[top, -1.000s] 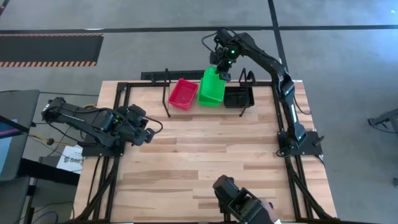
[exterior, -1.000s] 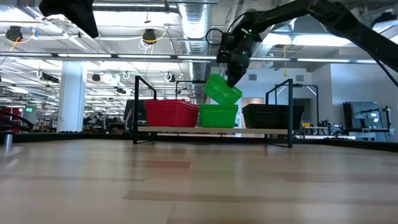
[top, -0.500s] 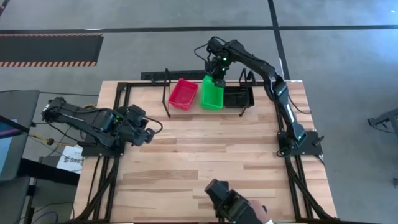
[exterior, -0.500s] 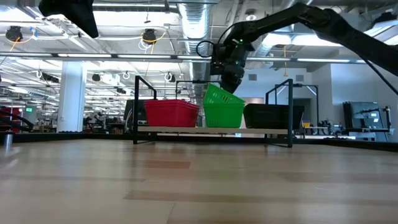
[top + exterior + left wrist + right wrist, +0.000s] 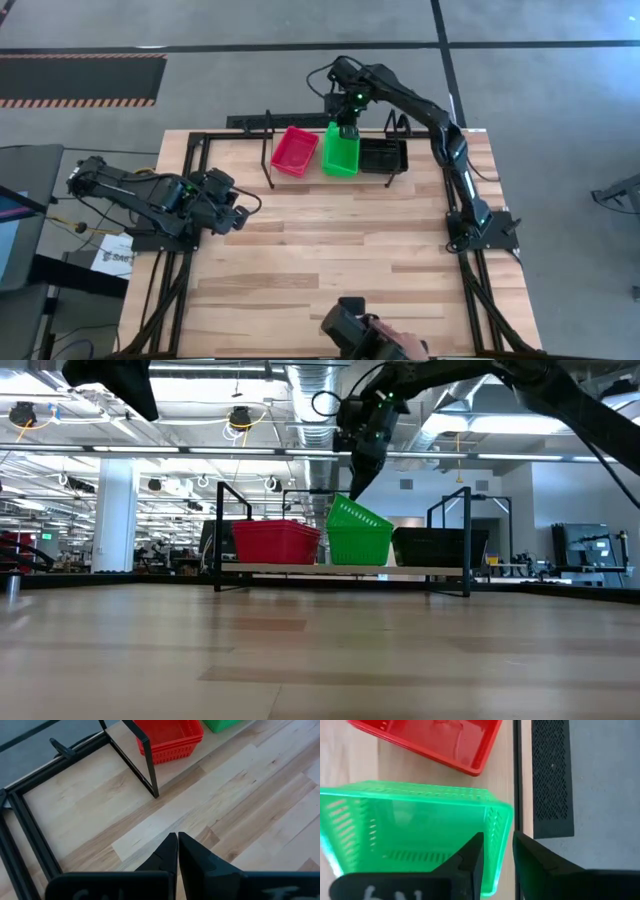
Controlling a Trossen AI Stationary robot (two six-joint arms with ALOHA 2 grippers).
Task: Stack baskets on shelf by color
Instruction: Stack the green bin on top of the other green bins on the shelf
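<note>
1. The right gripper [image 5: 345, 110] is hanging right above the far rim of the top green basket [image 5: 341, 148], at the middle of the shelf [image 5: 340, 569]. In the right wrist view its fingers are standing a bit apart with the basket's mesh wall between them, so it looks like it's letting go, not pinching.
2. That green basket is sitting crooked: in the low view its top edge is tilting, higher on the left, so it's not fully nested into the green one below.
3. The red baskets [image 5: 294, 150] are sitting just left of it on the shelf, the black baskets [image 5: 384, 155] just right.
4. If I were running this, I'd be opening wider and lifting straight up so a finger isn't dragging the rim along. The tilted basket probably needs a nudge down to seat flat.
5. The left gripper [image 5: 235, 215] is parked at the table's left side, fingers pressed together and holding nothing.
</note>
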